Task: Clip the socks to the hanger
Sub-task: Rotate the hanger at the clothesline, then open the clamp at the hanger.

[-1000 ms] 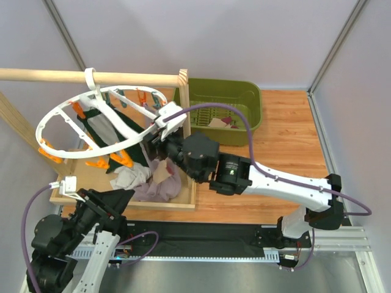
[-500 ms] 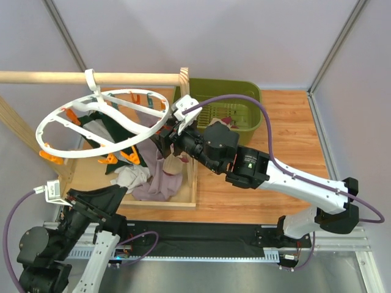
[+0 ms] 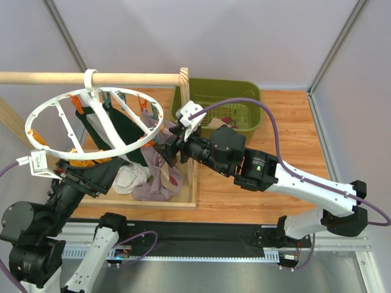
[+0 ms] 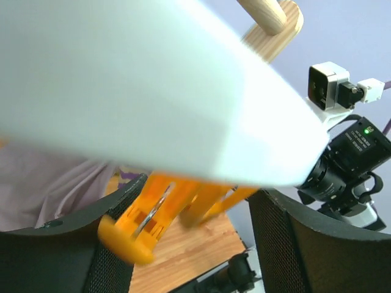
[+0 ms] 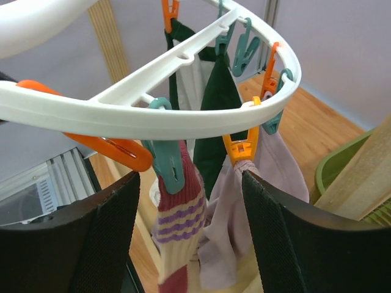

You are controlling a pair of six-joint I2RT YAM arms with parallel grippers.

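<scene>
Two grippers, top view: my left gripper [image 3: 104, 176] sits under the hanger [image 3: 29, 127] rim, my right gripper [image 3: 164, 149] at its near-right edge; likely more socks [image 3: 229, 121] wait in the green bin [image 3: 252, 97].
Left wrist: jaws wide, gripping nothing; orange clip [image 4: 146, 223] hangs between them.
Right wrist: jaws apart, empty; striped sock [image 5: 177, 220] already hangs from teal clip [image 5: 168, 165]; spare clips [image 5: 119, 151] remain.
Room: crowded by hung garments [image 5: 220, 91]; freer toward the bin.

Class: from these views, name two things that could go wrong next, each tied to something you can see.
1. The striped sock hangs from one teal clip inside the open right gripper; pulling back could snag it loose.
2. The hanger hangs by one hook loop on the wooden rod; the left gripper, at an orange clip, could tip it.
</scene>
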